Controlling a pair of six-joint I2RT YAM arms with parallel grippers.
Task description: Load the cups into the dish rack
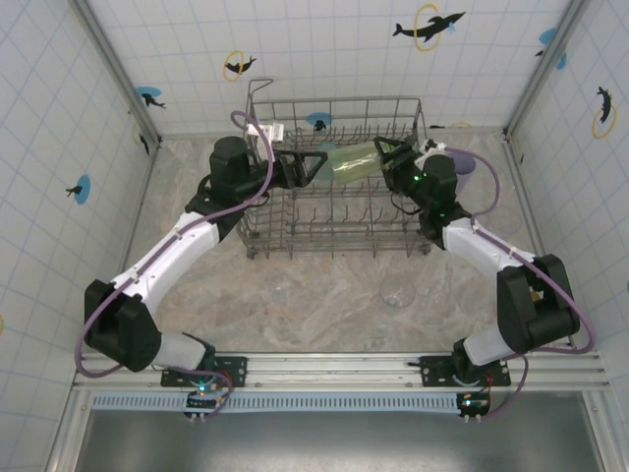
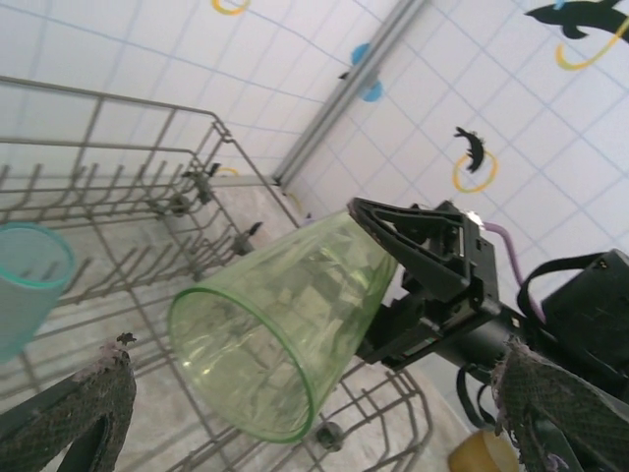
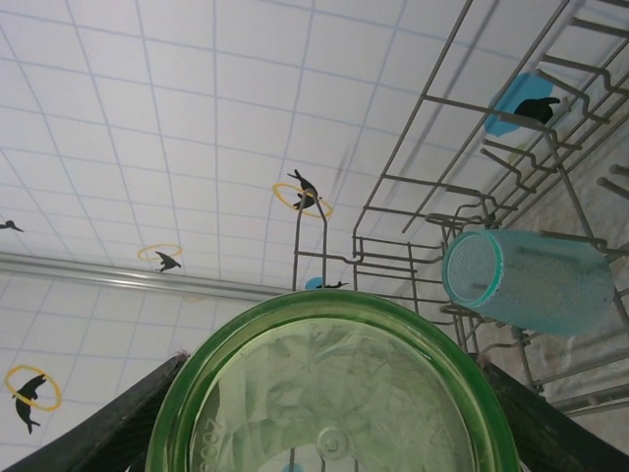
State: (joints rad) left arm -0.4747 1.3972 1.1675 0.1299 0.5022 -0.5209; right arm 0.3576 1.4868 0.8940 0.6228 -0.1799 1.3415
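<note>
A lime green cup (image 1: 352, 160) hangs on its side above the dish rack (image 1: 295, 238), its mouth toward my left arm. My right gripper (image 1: 388, 162) is shut on the cup's base (image 3: 329, 413), with one finger (image 3: 88, 433) on each side. In the left wrist view the cup (image 2: 275, 334) points its rim at the camera, with the right gripper's black fingers (image 2: 413, 236) on its far end. My left gripper (image 2: 314, 393) stands open just short of the rim, its pads (image 2: 98, 403) apart from the cup. A teal cup (image 3: 536, 280) lies on the rack's tines.
An amber cup (image 2: 482, 452) sits just outside the rack's right end, and a lavender cup (image 1: 462, 160) is beside the right wrist. A clear cup (image 1: 398, 292) stands on the marble tabletop in front of the rack. Tiled walls close in the back and both sides.
</note>
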